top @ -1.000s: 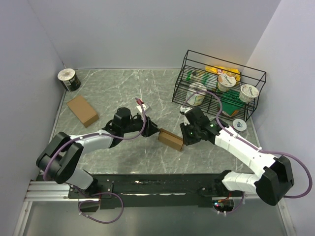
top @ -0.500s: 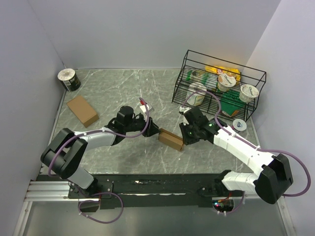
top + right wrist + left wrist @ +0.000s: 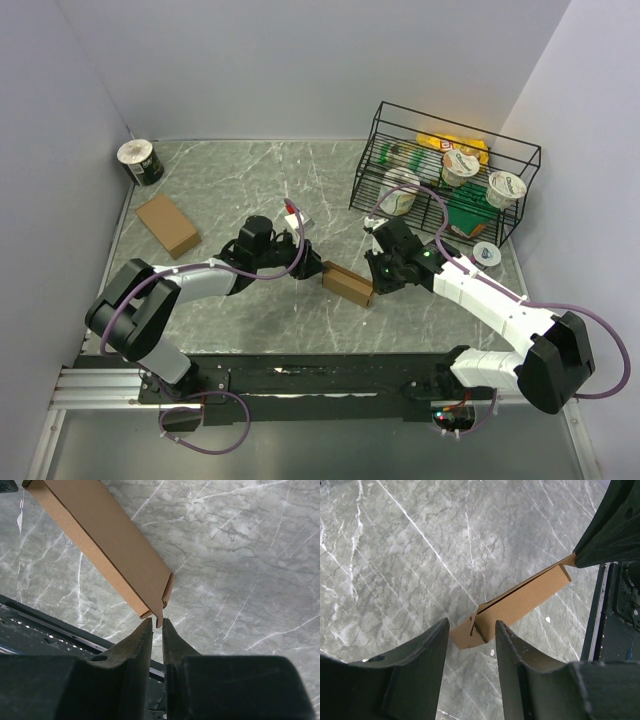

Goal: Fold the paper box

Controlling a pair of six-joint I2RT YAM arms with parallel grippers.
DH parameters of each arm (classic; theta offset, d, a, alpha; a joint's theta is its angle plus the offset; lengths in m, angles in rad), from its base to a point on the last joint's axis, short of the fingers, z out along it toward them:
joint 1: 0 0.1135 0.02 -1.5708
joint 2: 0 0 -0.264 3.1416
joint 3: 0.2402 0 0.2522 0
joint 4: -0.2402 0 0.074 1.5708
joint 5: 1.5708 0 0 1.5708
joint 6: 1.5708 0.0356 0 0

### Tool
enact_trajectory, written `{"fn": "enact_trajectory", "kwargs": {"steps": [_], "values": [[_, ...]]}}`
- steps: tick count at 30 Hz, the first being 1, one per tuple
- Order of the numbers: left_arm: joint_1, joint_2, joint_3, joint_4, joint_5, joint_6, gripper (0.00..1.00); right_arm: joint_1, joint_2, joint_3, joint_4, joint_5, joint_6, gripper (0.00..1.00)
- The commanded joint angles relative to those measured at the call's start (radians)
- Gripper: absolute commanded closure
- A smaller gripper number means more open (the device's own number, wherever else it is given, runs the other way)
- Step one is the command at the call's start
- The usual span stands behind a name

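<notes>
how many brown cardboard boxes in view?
2. A slim brown cardboard box sits mid-scene near the front; a wider, flat brown cardboard box lies alone at the left. None looks hidden.

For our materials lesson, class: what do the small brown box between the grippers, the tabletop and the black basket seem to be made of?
The paper box: matte brown cardboard, thin folded flaps; tabletop: grey veined marble look, possibly laminate; basket: thin black wire, likely coated metal.
</notes>
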Motion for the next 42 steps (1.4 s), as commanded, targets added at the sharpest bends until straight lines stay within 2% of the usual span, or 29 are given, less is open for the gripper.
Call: {"fn": "enact_trajectory", "kwargs": {"steps": [1, 6, 19, 26, 33, 34, 35, 36, 42], "values": [[-0.007, 0.018, 0.050, 0.042, 0.004, 0.023, 0.52, 0.007, 0.002, 0.012, 0.019, 0.021, 0.000, 0.81], [-0.010, 0.031, 0.061, 0.047, 0.013, 0.026, 0.53, 0.007, 0.004, 0.013, 0.016, 0.021, 0.000, 0.87], [-0.028, 0.051, 0.076, 0.029, 0.026, 0.034, 0.78, 0.007, -0.002, 0.018, 0.013, 0.021, 0.005, 0.92], [-0.054, 0.044, 0.091, -0.036, -0.060, 0.022, 0.87, 0.009, -0.007, 0.021, 0.012, 0.050, 0.008, 0.94], [-0.088, 0.020, 0.088, -0.065, -0.160, -0.014, 0.83, 0.016, -0.007, 0.023, 0.005, 0.071, 0.009, 0.95], [-0.090, 0.014, 0.085, -0.067, -0.165, -0.018, 0.85, 0.016, -0.007, 0.023, 0.005, 0.074, 0.011, 0.96], [-0.091, 0.012, 0.084, -0.067, -0.168, -0.021, 0.95, 0.019, -0.007, 0.023, 0.005, 0.076, 0.012, 0.97], [-0.090, 0.011, 0.085, -0.076, -0.174, -0.023, 0.99, 0.021, -0.008, 0.023, 0.008, 0.078, 0.015, 0.98], [-0.114, -0.011, 0.078, -0.091, -0.233, -0.072, 0.99, 0.038, -0.038, 0.013, 0.047, 0.105, 0.078, 1.00]]}}
